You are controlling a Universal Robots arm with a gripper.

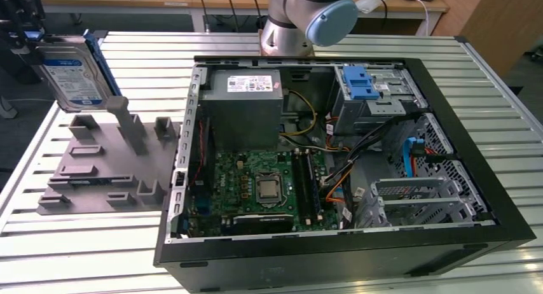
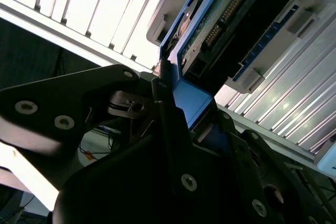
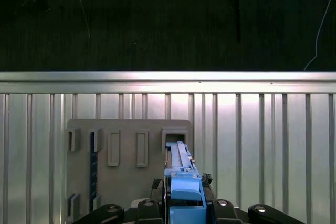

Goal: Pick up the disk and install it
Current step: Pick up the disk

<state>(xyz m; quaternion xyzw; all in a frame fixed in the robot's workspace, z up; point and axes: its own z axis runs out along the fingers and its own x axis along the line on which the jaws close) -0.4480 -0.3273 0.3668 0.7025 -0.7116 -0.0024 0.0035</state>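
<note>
Count: one disk (image 1: 75,74), one gripper (image 2: 195,109), one grey slotted fixture (image 1: 102,173), and one open computer case (image 1: 254,262) containing one drive cage (image 1: 382,106) with one blue latch (image 1: 363,84). Fixture and case rest on one slatted metal table (image 1: 85,256).

Clearances — the disk stands upright at the exterior view's left, over the fixture's far corner and well apart from the case. Bare slats lie around the fixture.

In the second wrist view the jaws pinch the disk's blue carrier rail (image 2: 191,95), with a finger (image 2: 167,124) on either side — the circuit-board side (image 2: 210,24) extends beyond the fingertips.
</note>
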